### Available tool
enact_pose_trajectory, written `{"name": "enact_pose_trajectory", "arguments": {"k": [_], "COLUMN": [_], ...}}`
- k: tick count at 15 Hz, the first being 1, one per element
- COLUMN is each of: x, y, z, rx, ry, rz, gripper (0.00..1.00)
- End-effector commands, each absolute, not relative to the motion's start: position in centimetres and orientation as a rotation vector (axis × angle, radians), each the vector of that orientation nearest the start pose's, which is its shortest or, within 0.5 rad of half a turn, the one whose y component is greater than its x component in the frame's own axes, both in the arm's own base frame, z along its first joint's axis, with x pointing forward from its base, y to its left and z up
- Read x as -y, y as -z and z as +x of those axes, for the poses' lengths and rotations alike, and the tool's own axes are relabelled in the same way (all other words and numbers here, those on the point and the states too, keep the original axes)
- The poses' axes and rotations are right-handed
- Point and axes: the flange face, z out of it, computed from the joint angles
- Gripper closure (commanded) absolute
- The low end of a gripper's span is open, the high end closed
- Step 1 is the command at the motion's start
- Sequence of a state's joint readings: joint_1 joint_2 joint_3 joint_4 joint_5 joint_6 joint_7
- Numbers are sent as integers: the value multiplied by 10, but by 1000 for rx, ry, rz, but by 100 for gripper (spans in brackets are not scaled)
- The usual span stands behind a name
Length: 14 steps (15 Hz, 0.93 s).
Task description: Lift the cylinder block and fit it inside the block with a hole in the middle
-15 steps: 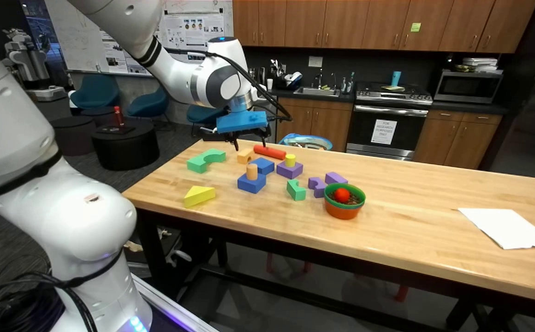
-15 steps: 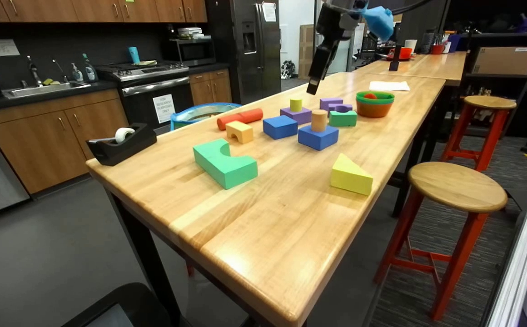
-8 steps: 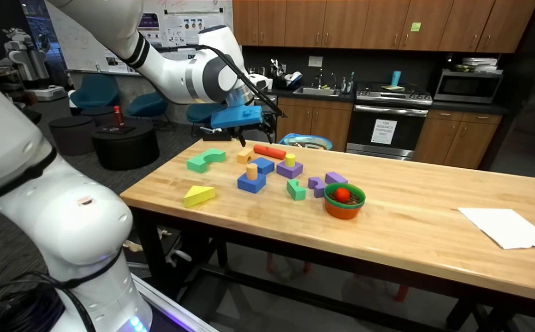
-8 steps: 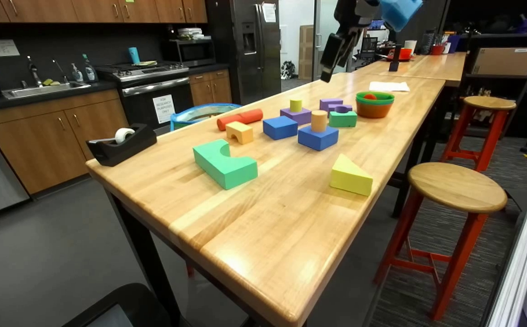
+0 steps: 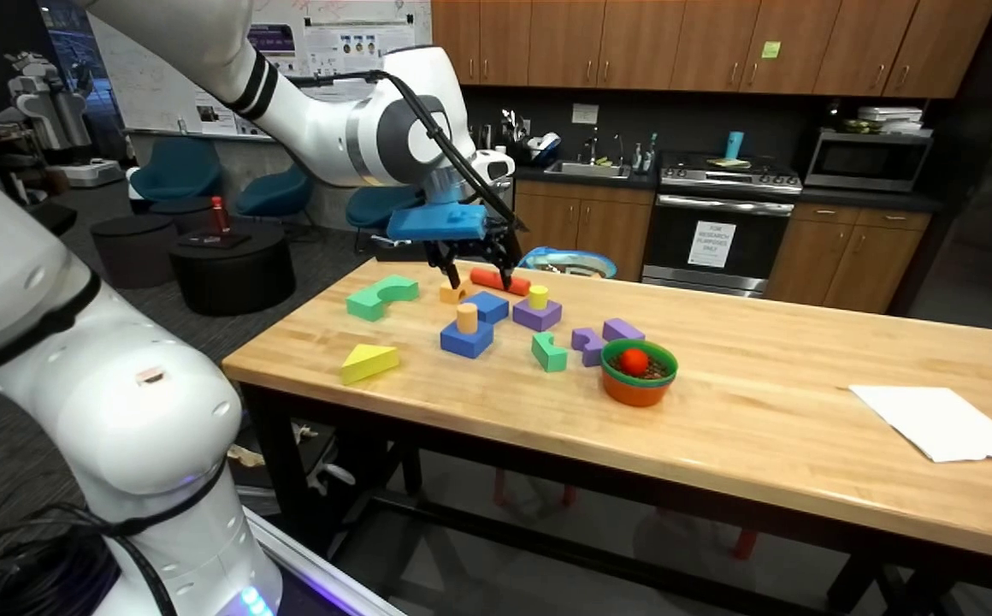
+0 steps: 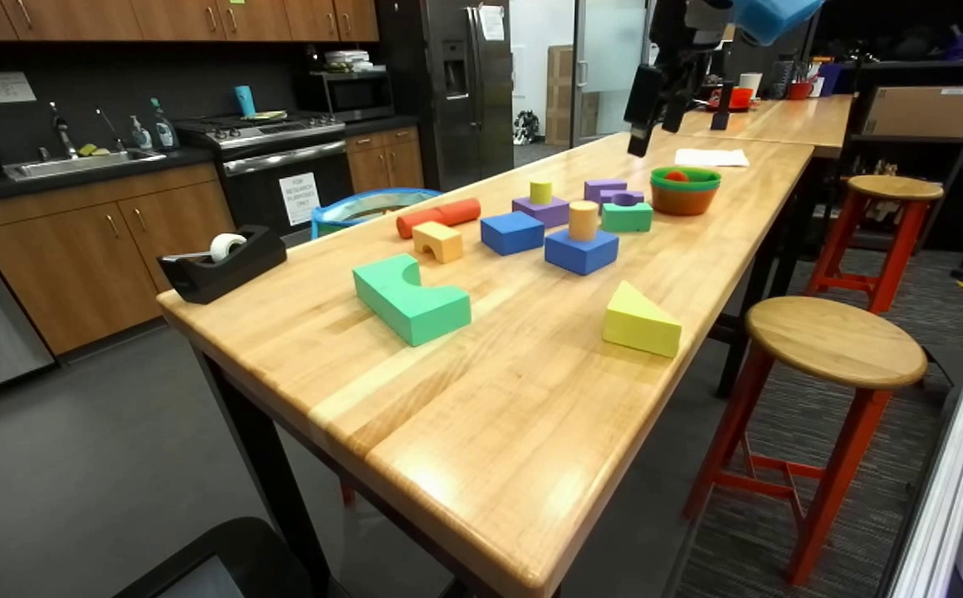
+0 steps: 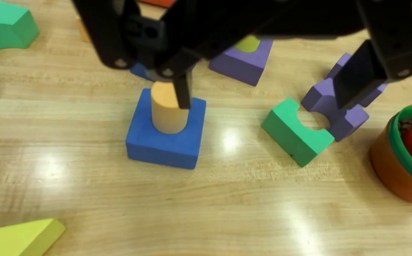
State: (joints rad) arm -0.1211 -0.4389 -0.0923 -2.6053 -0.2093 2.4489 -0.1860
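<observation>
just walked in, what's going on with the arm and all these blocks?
The robot arm holds its gripper open and empty above the table, touching none of the blocks. The job is to fit a cylinder into a holed block. The orange peg stands upright at the middle of the blue block; its lower end covers any hole, so I can't tell if it's seated.

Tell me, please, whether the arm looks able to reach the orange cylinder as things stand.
Probably yes: the tool is open, and the orange cylinder stands upright with its sides exposed above the blue block at its base, though lowering seems needed first.
</observation>
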Motion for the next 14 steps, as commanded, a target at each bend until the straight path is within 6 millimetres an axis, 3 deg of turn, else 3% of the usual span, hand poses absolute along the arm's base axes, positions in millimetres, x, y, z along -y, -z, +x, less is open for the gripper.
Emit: {"name": "enact_pose_trajectory", "arguments": {"k": [1, 4, 5, 7, 14], "x": [109, 137, 126, 133, 127], "y": [-437, -453, -436, -439, -435], "z": [390, 379, 388, 385, 387], "rx": [237, 346, 275, 270, 280], "ry": [344, 354, 329, 339, 324], "rz": [-3192, -3142, -3179, -3175, -3177], "gripper": [0, 0, 0, 0, 0]}}
